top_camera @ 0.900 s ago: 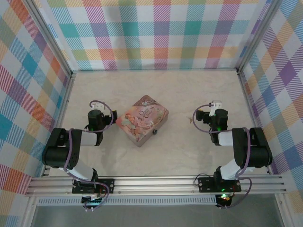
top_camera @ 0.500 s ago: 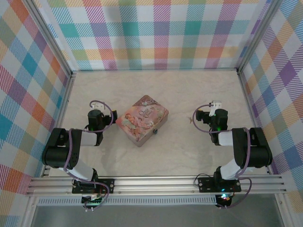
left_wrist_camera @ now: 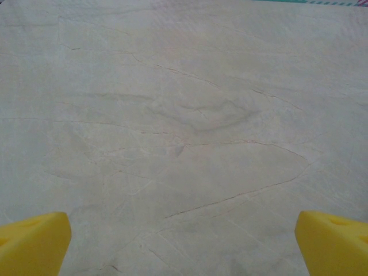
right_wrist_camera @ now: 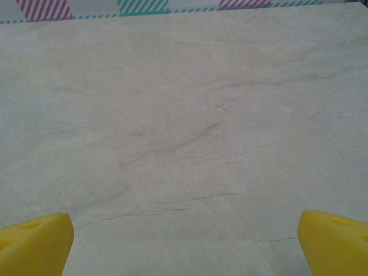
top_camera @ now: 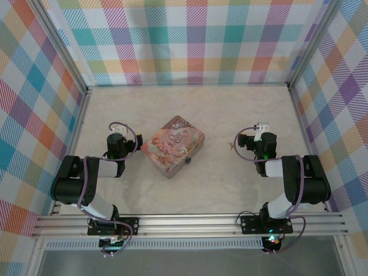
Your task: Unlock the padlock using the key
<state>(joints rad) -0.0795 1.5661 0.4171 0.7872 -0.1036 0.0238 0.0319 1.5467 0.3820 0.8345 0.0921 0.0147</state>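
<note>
Well, both tools stand wide apart, holding nothing, low over the surface (top_camera: pixel 218 115): left tool (left_wrist_camera: pixel 183 246) left of the tin (top_camera: pixel 172 145), right tool (right_wrist_camera: pixel 185 247) well right of it. Padlock (top_camera: pixel 188 159) touches the tin's near-right edge; key (top_camera: pixel 232 146) lies beside the right tool.

The pink tin (top_camera: pixel 172 146) blocks the middle of the table (top_camera: pixel 230 109); open surface all round, plaid walls (top_camera: pixel 195 40) boxing three sides
</note>
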